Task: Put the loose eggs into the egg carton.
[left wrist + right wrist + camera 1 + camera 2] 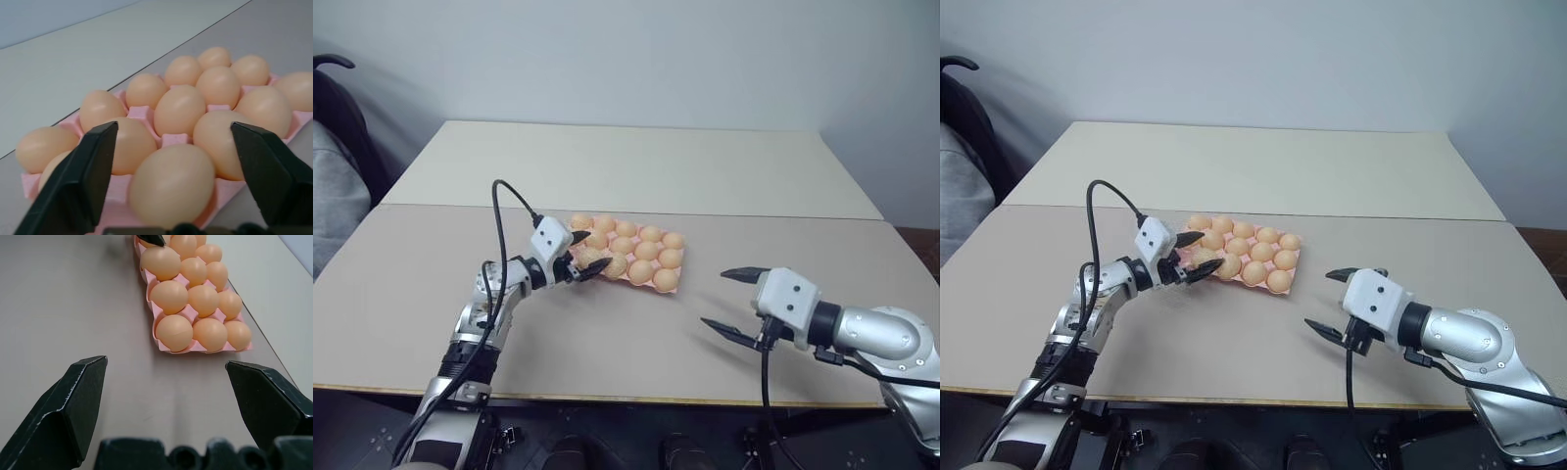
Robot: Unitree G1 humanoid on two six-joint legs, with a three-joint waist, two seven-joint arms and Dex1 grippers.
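The pink egg carton (674,287) lies mid-table, its cups holding several light orange-tan eggs (647,251). My left gripper (593,253) is at the carton's left end, open. One egg (171,188) rests in the near row's second cup from the left end, between the two fingers (93,171), with a gap on each side. Every egg I see sits in a cup, and loose eggs are out of view. My right gripper (720,299) hangs open and empty over bare table to the right of the carton (195,350), pointing toward it.
A second, lighter table (636,162) butts against the far side of the table that bears the carton. A dark chair (337,117) stands at the far left. A black cable (499,211) loops above my left wrist.
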